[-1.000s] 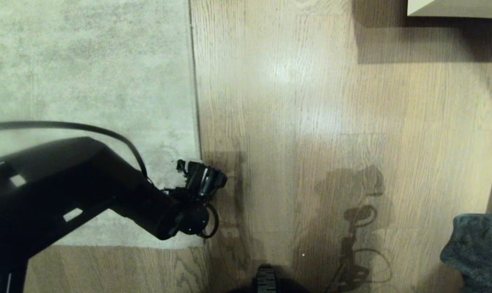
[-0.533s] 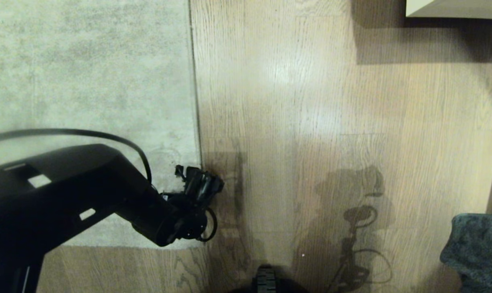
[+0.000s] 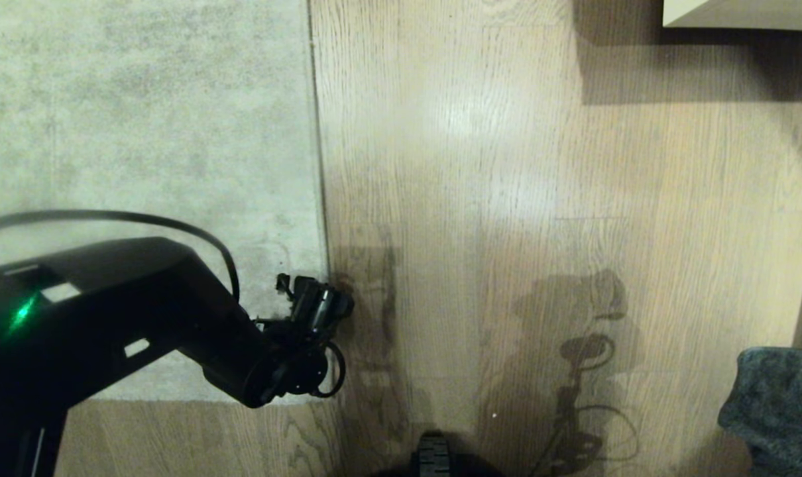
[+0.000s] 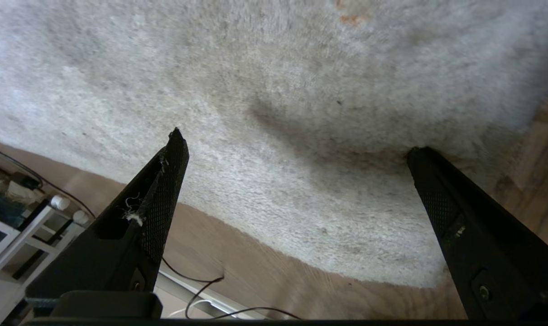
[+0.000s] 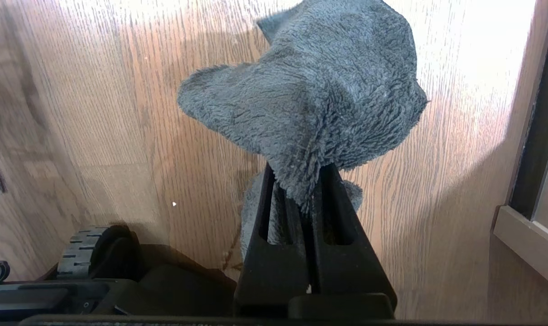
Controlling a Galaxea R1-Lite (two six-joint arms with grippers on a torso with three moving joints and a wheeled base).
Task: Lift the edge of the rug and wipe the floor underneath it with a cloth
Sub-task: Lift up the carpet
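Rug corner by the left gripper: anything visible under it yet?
No. The rug lies flat on the floor, so whatever is beneath it is covered. The open left gripper straddles its corner. The right gripper holds the cloth.

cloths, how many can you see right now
1. The cloth is a grey fuzzy rag pinched in the right gripper, held above the floor at the head view's lower right. None shows on the rug; more could lie out of frame.
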